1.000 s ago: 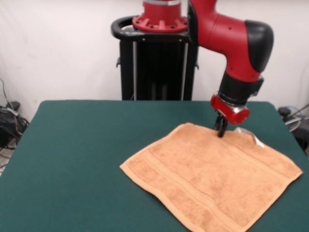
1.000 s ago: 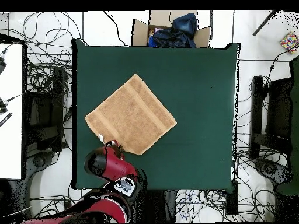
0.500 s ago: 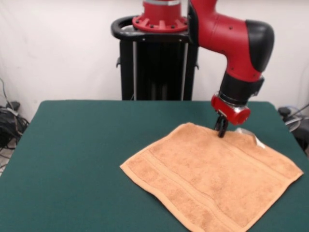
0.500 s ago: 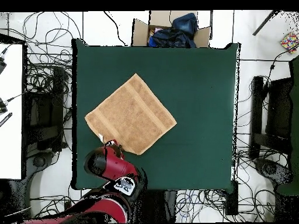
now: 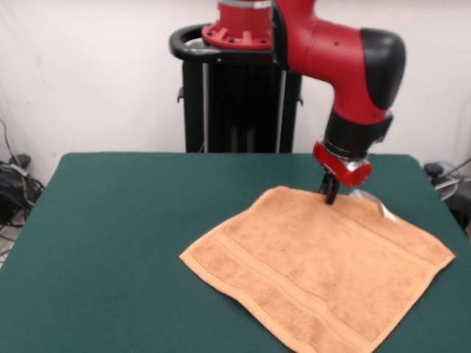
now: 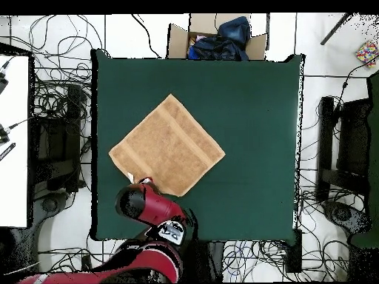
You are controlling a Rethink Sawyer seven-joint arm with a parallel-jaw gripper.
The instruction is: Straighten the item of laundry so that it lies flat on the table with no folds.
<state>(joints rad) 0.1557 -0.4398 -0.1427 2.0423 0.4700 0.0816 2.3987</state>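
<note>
Front view: your gripper [image 5: 329,195] is pinching the towel [image 5: 316,268] edge with fingers closed, having just dragged it slightly sideways. Towel is spreading out below the gripper across the table [image 5: 118,220], lying nearly flat; white tag [image 5: 388,213] is sitting just beside.

One towel [image 5: 316,273] is lying on one bench [image 5: 125,243], and one white tag [image 5: 385,212] is showing at its edge. One red and black arm [image 5: 346,66] is reaching in, carrying one gripper [image 5: 329,191]. Off the bench, one cardboard box [image 6: 215,38] is sitting on the floor, holding what is perhaps one dark bundle of cloth [image 6: 222,37].
</note>
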